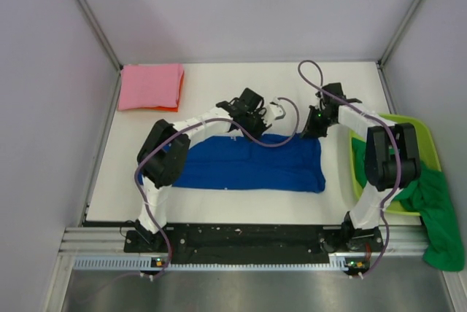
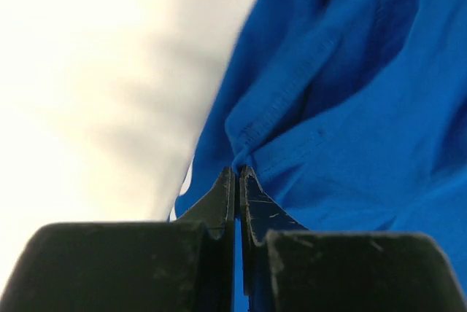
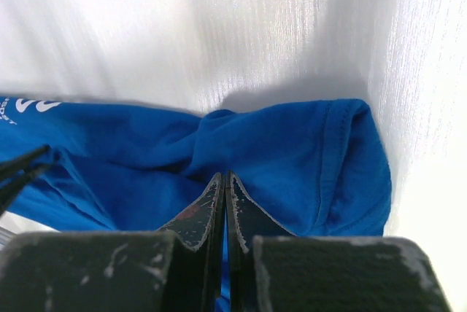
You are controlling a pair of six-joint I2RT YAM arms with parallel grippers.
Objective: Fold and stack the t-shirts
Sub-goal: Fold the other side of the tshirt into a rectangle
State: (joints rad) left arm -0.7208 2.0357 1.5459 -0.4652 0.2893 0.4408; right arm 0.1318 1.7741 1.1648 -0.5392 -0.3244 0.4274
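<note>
Step in hand: folding the blue t-shirt (image 1: 248, 162); both arms pinch its upper edge in the top view, and I judge that edge is due to be carried over the body of the shirt
Left pinch: the left gripper (image 2: 238, 173) is clamped on a bunched hem, jaws pressed together; only a small bite of cloth shows, so lift gently to keep it from slipping out
Right pinch: the right gripper (image 3: 224, 177) is closed on a ridge of the same shirt beside its stitched corner; raise it level with the left one and move both at one pace, or the fold will skew
Blue shirt against the left gripper: in the left wrist view the cloth fills the right half and meets the fingertips at centre bottom, with bare table (image 2: 87, 93) to the left
Blue shirt against the right gripper: the cloth runs across the middle of the right wrist view, its corner just right of the tips (white lettering shows at the far left)
Other shirts: the pink t-shirt (image 1: 151, 86) lies folded at upper left, well apart; the green t-shirt (image 1: 438, 217) hangs over the lime tub (image 1: 419, 124) at right
</note>
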